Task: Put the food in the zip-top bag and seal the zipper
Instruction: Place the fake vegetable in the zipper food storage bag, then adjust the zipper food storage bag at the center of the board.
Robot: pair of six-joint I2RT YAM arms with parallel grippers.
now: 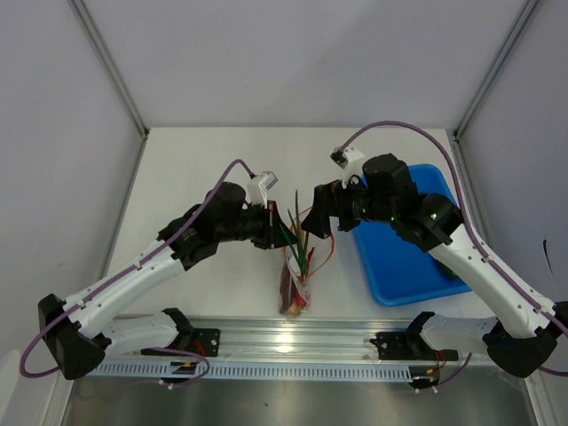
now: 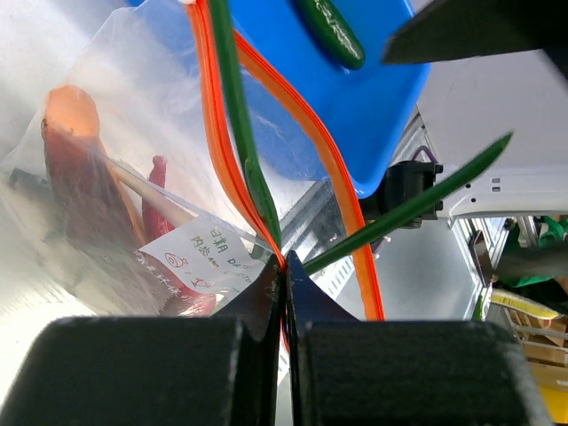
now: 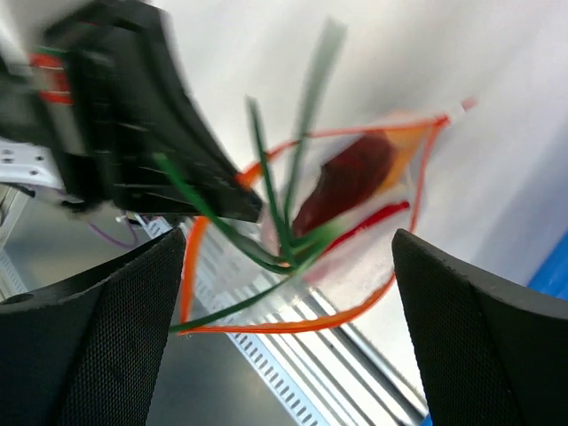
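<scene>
The clear zip-top bag point(image 1: 298, 277) hangs above the table's near edge. My left gripper point(image 1: 272, 222) is shut on its mouth edge, pinching the orange-red zipper point(image 2: 215, 142) between its fingertips point(image 2: 286, 268). Inside the bag lie the sausage in its bun point(image 2: 78, 177) and the red chili point(image 2: 158, 182). The green onion stalks point(image 1: 298, 238) stand in the bag and stick out of its mouth. My right gripper point(image 1: 312, 217) is open and empty just above the open mouth point(image 3: 302, 324); the onion point(image 3: 284, 222), sausage point(image 3: 348, 173) and chili point(image 3: 377, 216) show between its fingers. The dark green cucumber point(image 2: 330, 31) lies in the blue tray.
The blue tray point(image 1: 404, 257) sits on the table to the right of the bag, partly under my right arm. A metal rail point(image 1: 293, 342) with the arm bases runs along the near edge, right below the hanging bag. Grey walls enclose the table.
</scene>
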